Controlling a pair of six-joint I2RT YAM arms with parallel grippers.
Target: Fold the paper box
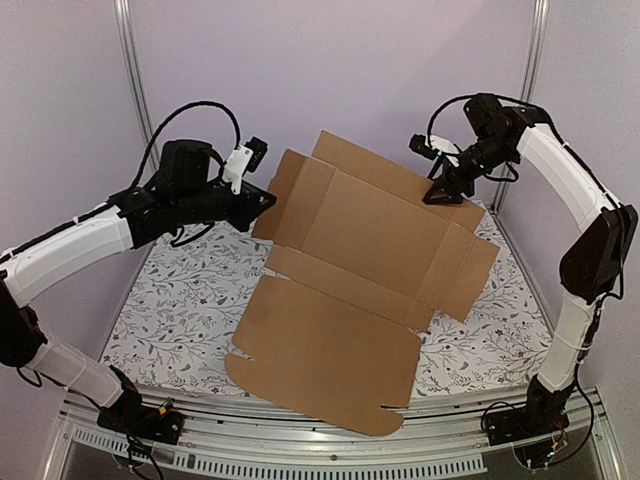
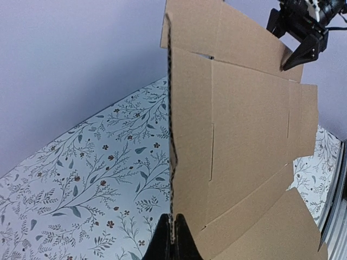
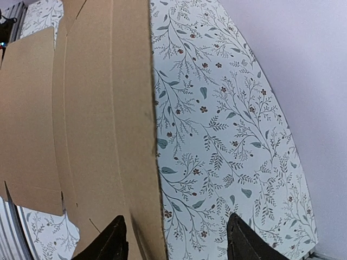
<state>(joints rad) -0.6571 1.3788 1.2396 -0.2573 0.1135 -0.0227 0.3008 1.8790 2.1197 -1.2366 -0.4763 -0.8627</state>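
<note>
The left fingers (image 2: 161, 248) sit at the very bottom of the left wrist view, pinched tight on the raw corrugated edge of the paper box (image 1: 350, 270), so that side of the sheet is firmly held.

The box is not yet a box. It is 1 flat die-cut sheet of brown cardboard with flaps and slits. Its big near panel lies on the floral-covered desk (image 1: 170, 300) and reaches the near rim. Its far half is lifted off the cloth and tilts up toward the back wall.

The 2 arms work opposite sides of that raised part, 1 at the left edge and 1 at the far right corner. This looks meant to keep the sheet level while the far panels hinge up along a crease, rather than twisting from a single hold.

The right fingers (image 3: 245, 241) straddle the sheet's far edge. They are spread wide, with the cardboard close against 1 finger and a clear gap to the other, so they have no grip on it.

My reading is that the fold has barely begun. The right side needs a firm pinch before any panel can be raised squarely, or the unsupported corner may sag or slip.
</note>
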